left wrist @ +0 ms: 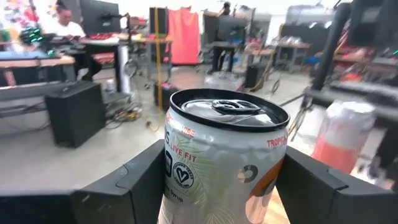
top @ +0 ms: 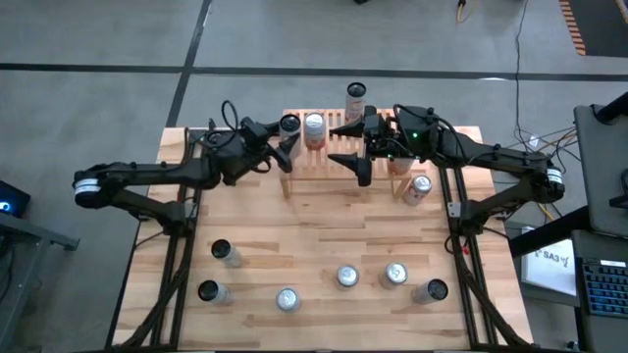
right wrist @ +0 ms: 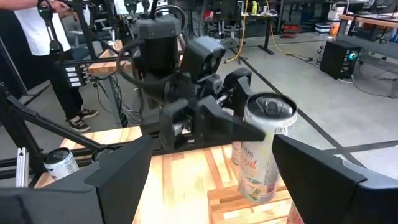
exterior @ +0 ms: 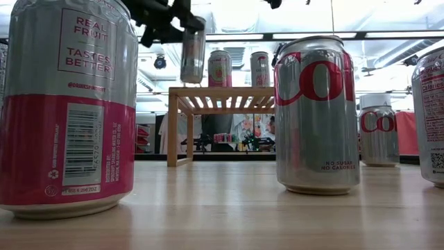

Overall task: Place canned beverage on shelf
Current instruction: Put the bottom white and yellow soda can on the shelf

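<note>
Above the left end of the small slatted rack of light wood [top: 339, 157], the left gripper [top: 286, 143] has its two dark fingers part-open and clamped round the sides of a slim silver beverage can with a white-and-orange label [left wrist: 219, 167]. In the low view that can hangs tilted in the air [exterior: 193, 55], just over the rack's left corner and clear of the slats, so it is not yet set down.

I judge it stiff-walled but thin, easy to dent if squeezed hard, and smooth enough to slip. A sealed tab suggests it is full and fairly heavy for its size. The best hold is across the middle of the cylinder, as now, and it wants righting before release, since a tall narrow can on gaps between slats could tip.

The rack already bears two upright cans near its middle: a pink-and-silver can [exterior: 219, 68] next to the held one, and a pale can with a pink label [exterior: 260, 69] beyond it; a third stands at the rack's right end.

The right gripper [top: 365, 147] hangs over the right half of the rack, fingers spread wide and holding nothing. Seven more cans stand on the big wooden tabletop [top: 324, 235], all but one well apart from the rack.
</note>
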Tool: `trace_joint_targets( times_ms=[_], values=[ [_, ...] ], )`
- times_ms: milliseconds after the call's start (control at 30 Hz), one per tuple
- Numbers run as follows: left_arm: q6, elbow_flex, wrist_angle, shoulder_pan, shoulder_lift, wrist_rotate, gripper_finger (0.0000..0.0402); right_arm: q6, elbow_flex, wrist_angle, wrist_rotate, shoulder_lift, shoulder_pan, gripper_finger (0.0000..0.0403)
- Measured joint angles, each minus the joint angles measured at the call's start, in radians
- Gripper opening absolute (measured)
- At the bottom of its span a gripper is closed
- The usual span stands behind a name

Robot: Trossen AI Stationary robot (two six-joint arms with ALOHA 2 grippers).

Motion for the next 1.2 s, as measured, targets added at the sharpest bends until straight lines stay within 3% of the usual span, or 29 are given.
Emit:
trace_joint_targets(
  times_ms=[467,933,1200],
  values=[
    [-0.038,-0.094,0.126,0.113,0.010,0.136,0.0236,0.000,0.000,0.008,0.051,0.000,0.000,0.0326],
    [-0.046,-0.128,0.152,0.115,0.012,0.139,0.0238,-0.003,-0.001,0.008,0.079,0.000,0.000,0.0326],
    [-0.045,-0.126,0.167,0.115,0.032,0.139,0.0277,-0.005,-0.001,0.012,0.082,0.000,0.000,0.0326]
  ],
)
